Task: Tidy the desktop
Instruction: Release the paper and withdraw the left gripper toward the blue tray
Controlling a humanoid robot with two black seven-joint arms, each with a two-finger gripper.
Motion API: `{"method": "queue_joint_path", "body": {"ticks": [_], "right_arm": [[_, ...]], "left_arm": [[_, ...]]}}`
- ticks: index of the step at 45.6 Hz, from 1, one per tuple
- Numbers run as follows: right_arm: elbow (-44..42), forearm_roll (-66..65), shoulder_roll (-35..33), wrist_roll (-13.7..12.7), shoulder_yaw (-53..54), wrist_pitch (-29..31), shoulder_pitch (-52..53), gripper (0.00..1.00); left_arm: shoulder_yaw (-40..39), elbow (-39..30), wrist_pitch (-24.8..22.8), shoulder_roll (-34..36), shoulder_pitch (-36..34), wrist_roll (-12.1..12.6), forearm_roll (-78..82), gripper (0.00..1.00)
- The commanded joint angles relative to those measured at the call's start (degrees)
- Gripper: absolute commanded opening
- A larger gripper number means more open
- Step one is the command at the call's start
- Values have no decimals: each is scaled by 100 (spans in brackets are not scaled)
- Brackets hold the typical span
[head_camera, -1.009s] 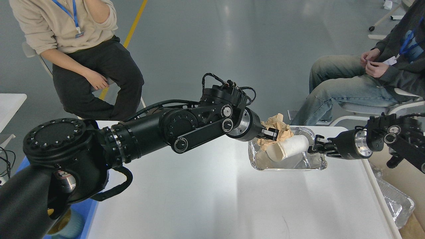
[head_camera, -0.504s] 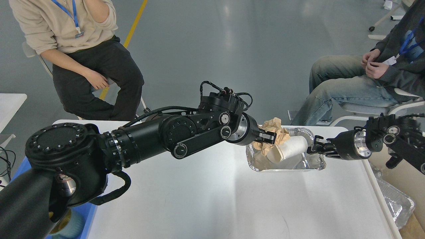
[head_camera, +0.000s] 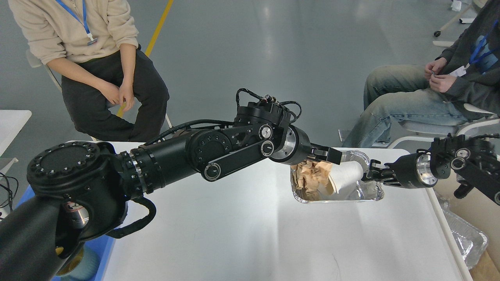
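Note:
The white desktop (head_camera: 250,234) fills the lower part of the view. A foil tray (head_camera: 299,195) stands at its far right. Crumpled brown paper (head_camera: 312,177) and a white paper cup (head_camera: 347,173) on its side lie in the tray. My left gripper (head_camera: 329,154) is open and empty, just above the tray's far left edge and the paper. My right gripper (head_camera: 370,172) comes in from the right and is shut on the tray's right rim, beside the cup's base.
A second foil tray (head_camera: 466,234) sits below the desktop's right edge. A blue plastic tray (head_camera: 103,249) shows at the lower left. A small white table corner (head_camera: 11,121) is at the left. Two people sit beyond the far edge.
My left gripper has let go of the brown paper, which has dropped into the foil tray, and has lifted slightly to the right. The right gripper has stayed on the rim.

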Motion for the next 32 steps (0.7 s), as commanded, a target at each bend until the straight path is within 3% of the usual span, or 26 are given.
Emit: {"method": "queue_joint_path", "body": {"ticks": [1,12,20,32], "right_arm": [[-6,0,-2,-1,0,0,7,0],[3,0,-2,-1,0,9,7,0],[3,0,-2,-1,0,9,-2,0],[11,0,-11,-1,0,0,-2,0]], "left_arm": [[-181,0,-8,9,-34,0,-2,97],[-576,35,9,-9,-52,0,-28,97],[-1393,44,115,96,18,35,-238,97],[-2764,79,176,1212,413,-8,-1960,97]]}}
